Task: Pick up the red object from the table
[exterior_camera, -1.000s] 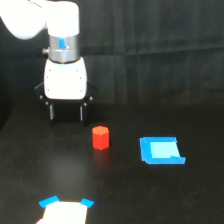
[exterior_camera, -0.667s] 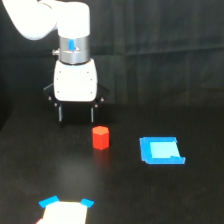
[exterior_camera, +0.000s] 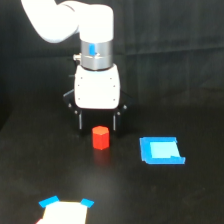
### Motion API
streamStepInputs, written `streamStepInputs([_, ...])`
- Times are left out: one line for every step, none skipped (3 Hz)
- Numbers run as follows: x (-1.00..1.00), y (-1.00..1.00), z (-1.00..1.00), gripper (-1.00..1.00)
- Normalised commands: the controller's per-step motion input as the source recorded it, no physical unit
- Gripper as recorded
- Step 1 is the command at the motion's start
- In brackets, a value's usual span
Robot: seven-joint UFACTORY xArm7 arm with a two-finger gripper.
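Here the red object [exterior_camera: 100, 137] stands upright on the black tabletop [exterior_camera: 190, 200]. The gripper [exterior_camera: 97, 121] hangs just behind it, jaws apart, gripping nothing.

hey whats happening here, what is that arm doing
A white robot arm is going after the red object, a small stubby block standing on the black table. Its gripper hangs open right behind and above the block in the exterior view, fingers either side, not gripping it yet. A flat blue square piece lies to the exterior view's right, untouched, and a white piece with blue corners sits at the bottom edge.
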Motion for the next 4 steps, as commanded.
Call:
streamStepInputs([-0.04, -0.6, -0.27, 1.0])
streamStepInputs([0.24, -0.25, 0.06, -1.0])
streamStepInputs([0.82, -0.23, 0.9, -1.0])
streamStepInputs([0.64, -0.39, 0.77, -1.0])
